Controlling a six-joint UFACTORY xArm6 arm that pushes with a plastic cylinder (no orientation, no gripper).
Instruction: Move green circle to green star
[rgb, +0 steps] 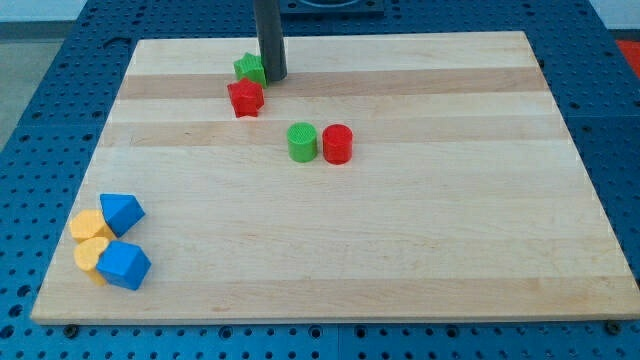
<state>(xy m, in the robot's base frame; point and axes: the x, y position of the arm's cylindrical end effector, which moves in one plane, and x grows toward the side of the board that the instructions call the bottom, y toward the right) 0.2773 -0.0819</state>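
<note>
The green circle (302, 142) stands near the board's middle, close to the red circle (337, 144) on its right. The green star (249, 69) lies near the view's top, just left of my rod. The red star (245, 98) sits just below it, touching or nearly touching. My tip (272, 76) rests at the green star's right side, above and left of the green circle.
At the view's lower left is a cluster: a blue block (121, 212), a second blue block (124, 265), a yellow block (87, 225) and a yellow heart-like block (91, 254). The wooden board (400, 250) sits on a blue perforated table.
</note>
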